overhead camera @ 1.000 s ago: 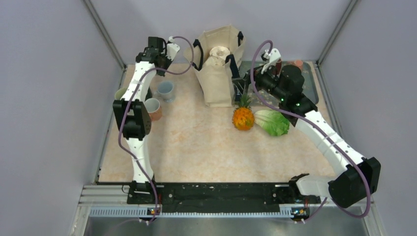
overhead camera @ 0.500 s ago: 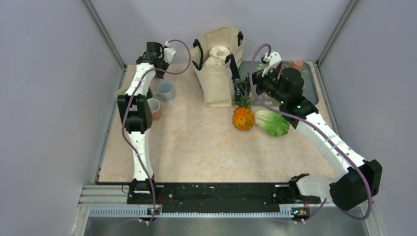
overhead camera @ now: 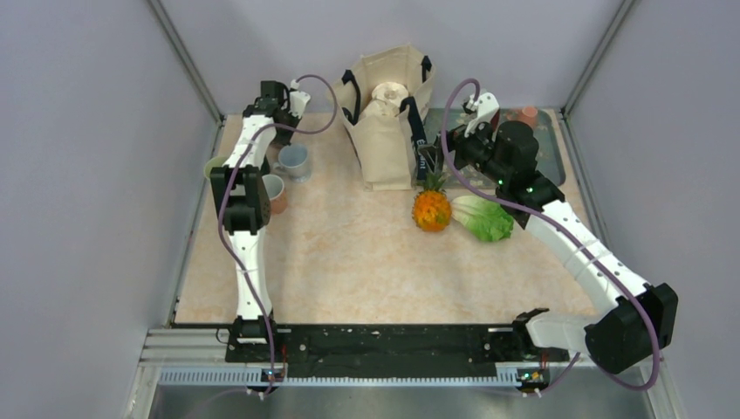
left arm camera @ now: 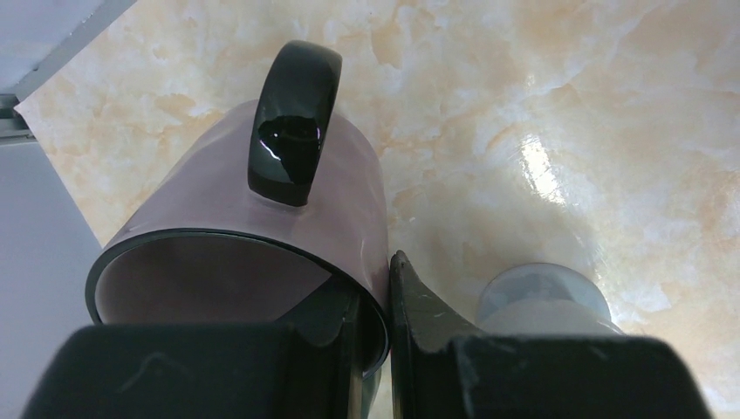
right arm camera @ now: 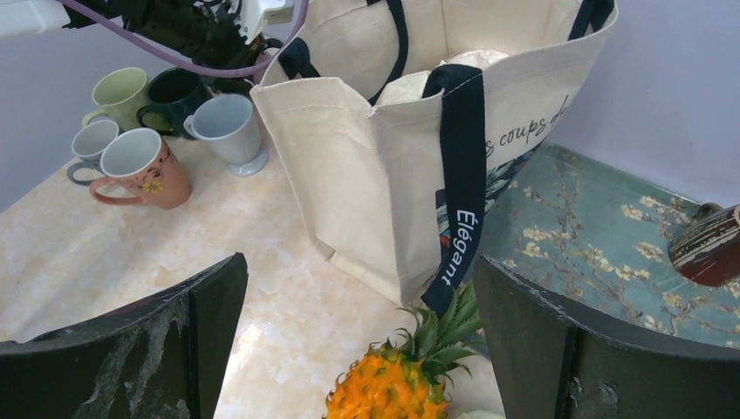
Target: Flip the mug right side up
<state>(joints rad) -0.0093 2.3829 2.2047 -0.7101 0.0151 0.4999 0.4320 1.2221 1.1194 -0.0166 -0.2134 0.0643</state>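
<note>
The rim of the pink mug with the shiny black handle (left arm camera: 201,201) is pinched by the left hand (left arm camera: 375,292), with one finger inside and one outside. The mug stands on the pale stone-look table (left arm camera: 567,105). It is upright, with its mouth up. Just under the hand a pale blue footed cup (left arm camera: 541,297) is seen. The right hand (right arm camera: 359,259) is spread wide and holds nothing. A cream cloth bag (right arm camera: 366,175) is in front of it.

Only a thin rim is held, so the mug could slip or swing if it is moved. It could also be knocked against the cups nearby if the hand pulls away too soon.

The pinch is shown only by the left wrist view. From the top it is hidden. The group of cups (right arm camera: 131,157) under the left hand is shown best by the right wrist view.
</note>
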